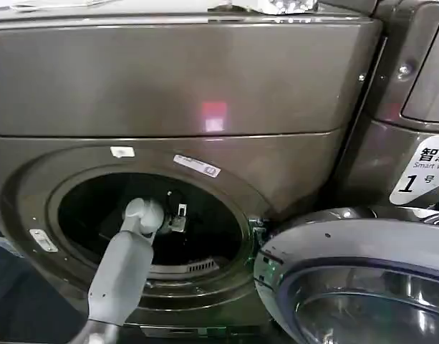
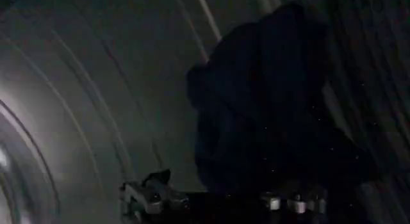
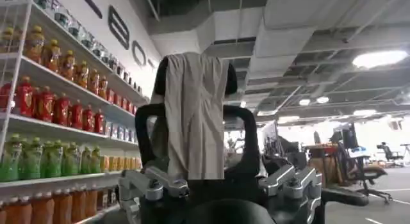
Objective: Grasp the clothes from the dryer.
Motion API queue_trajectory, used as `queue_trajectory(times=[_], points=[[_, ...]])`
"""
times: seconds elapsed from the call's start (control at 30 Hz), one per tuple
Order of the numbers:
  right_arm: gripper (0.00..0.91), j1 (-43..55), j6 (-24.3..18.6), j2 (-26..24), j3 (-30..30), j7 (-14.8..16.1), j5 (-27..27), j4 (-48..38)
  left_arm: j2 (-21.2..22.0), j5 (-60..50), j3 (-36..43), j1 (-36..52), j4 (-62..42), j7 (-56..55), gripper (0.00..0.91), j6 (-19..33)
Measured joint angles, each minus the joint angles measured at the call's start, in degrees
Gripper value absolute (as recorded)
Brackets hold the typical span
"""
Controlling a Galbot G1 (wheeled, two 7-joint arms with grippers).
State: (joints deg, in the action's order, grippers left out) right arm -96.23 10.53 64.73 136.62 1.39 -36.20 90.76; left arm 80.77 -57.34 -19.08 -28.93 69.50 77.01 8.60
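Clothes: a dark bundle [image 2: 269, 110] lying inside the dryer drum, ahead of the left claw.

Head view. Item: dryer [image 1: 176, 86], front-loading, grey-brown, door [image 1: 355, 279] swung open to the robot's right. Item: left arm [image 1: 126, 265], reaching through the round opening, its wrist inside the dark drum. The left claw [image 1: 177, 218] sits at the arm's end in the opening; its spread cannot be judged from here. No garment can be made out in the darkness. A second machine with a numbered label [image 1: 423, 172] stands just beside, to the right.

Left wrist view. Item: left claw [image 2: 224, 203], fingers spread wide, nothing between them. The dark bundle rests against the ribbed drum wall [image 2: 83, 104], just beyond the fingertips [image 2: 150, 196], apparently not yet touched.

Right wrist view. Item: right claw [image 3: 218, 187], fingers spread, empty, held away from the dryer and facing a room with a chair [image 3: 195, 123] draped in cloth and shelves of bottles [image 3: 51, 110].

Risks, as judged: closing short of the fabric would pinch air; a shallow pinch on a loose fold could slip during withdrawal; dark cloth against a dark drum makes depth hard to read; a trailing garment could snag on the opening's rim.
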Motion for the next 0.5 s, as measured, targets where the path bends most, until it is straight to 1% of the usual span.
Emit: queue_trajectory(times=[0.2,0.37,0.5], points=[[0.907,0.2,-0.3,0.0,-0.2,0.2,0.5,-0.3,0.0,1.0,-0.2,0.0,-2.1,0.0,0.000,-0.5],[0.907,0.4,-0.3,0.0,-0.6,0.5,0.5,-0.2,0.0,2.3,-0.3,-0.1,-2.4,-0.4,0.000,-1.9],[0.907,0.4,-0.6,0.2,-1.0,0.8,0.9,-0.4,0.2,4.3,-0.6,-0.6,-1.9,-3.5,0.000,-3.2]])
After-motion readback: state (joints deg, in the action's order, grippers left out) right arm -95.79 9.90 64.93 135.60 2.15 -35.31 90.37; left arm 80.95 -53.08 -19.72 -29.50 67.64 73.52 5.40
